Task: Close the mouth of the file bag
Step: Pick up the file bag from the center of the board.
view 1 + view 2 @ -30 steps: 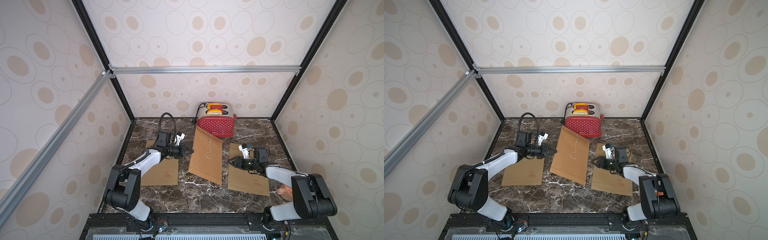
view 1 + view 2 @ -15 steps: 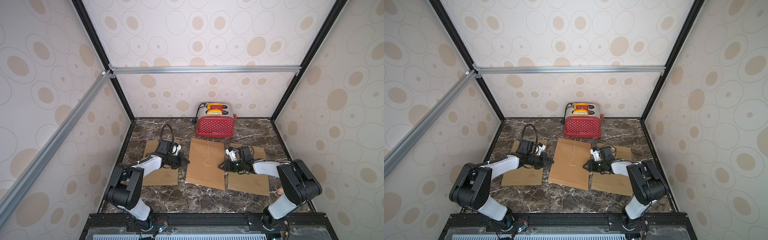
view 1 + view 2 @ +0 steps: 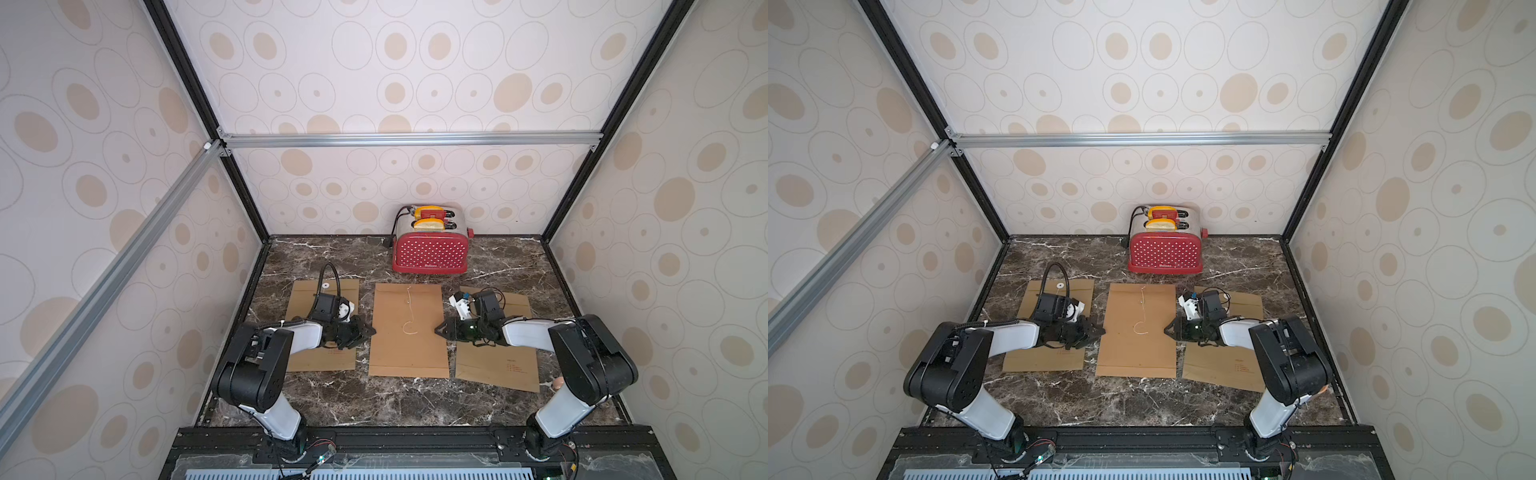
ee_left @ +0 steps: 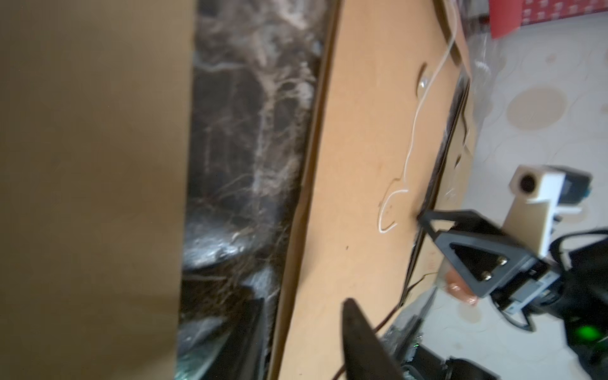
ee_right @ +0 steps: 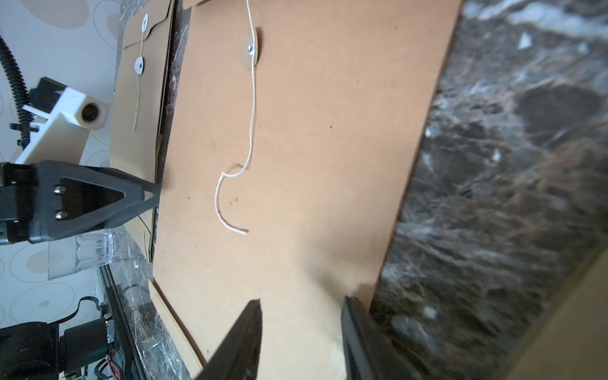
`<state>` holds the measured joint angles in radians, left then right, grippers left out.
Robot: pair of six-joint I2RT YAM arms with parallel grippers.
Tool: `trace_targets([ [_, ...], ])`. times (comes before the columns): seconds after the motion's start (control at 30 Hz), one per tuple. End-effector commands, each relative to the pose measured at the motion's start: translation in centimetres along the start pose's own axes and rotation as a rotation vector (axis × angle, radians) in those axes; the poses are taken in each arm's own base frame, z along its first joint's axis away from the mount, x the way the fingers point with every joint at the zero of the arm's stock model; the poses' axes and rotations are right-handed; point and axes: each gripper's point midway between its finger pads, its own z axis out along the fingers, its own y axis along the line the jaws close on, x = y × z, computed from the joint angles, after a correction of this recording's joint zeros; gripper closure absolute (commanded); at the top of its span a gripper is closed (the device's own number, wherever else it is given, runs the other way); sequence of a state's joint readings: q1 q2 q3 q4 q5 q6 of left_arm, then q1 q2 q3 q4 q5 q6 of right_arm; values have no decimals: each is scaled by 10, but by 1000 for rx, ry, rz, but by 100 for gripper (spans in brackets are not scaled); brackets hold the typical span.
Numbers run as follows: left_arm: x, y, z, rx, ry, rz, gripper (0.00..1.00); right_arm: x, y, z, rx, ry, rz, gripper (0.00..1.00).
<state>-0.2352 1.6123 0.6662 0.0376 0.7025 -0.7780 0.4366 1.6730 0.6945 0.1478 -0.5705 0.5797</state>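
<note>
Two hands face each other across the middle file bag (image 3: 399, 353), each low over the counter (image 3: 374, 399) at one of the bag's long edges. The left hand (image 3: 371, 332) has its fingers spread. In its wrist view one dark finger (image 4: 362, 345) lies over the brown paper, and the blurred shape across the bag's edge seems to be the other. The right hand (image 3: 438, 330) is spread too. Its wrist view shows both fingers (image 5: 243, 339) apart with the bag's near edge running between them, and the paper is not pinched.

The file bag lies flat in the centre of the counter, its long sides running away from the robot and its far end just in front of the red toaster (image 3: 430, 253). A white string (image 3: 409, 311) trails loose down the bag's face from a small round fastener (image 5: 251, 47) near the far end and finishes in an open curl about midway along.

Two more brown bags lie flat on either side. The left bag (image 3: 345, 291) sits under the left arm, and the right bag (image 3: 498, 365) sits under the right arm at a slight angle. In both top views the toaster stands against the back wall with slices in its slots.
</note>
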Motion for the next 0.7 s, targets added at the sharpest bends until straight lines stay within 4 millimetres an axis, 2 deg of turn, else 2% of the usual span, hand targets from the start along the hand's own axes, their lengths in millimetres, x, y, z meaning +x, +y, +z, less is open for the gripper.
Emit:
trace_targets([
  [0.0, -14, 8, -12, -112, -59, 69, 37, 27, -21, 7, 64, 68, 55, 56],
  [0.17, -13, 13, -4, -106, -49, 74, 36, 28, -22, 10, 56, 70, 61, 56],
  [0.43, -5, -8, 15, -8, -11, 75, 38, 31, -24, 12, 51, 73, 70, 57],
  [0.67, -2, -15, 22, 75, -8, 58, 43, 35, -26, 16, 43, 71, 81, 57],
])
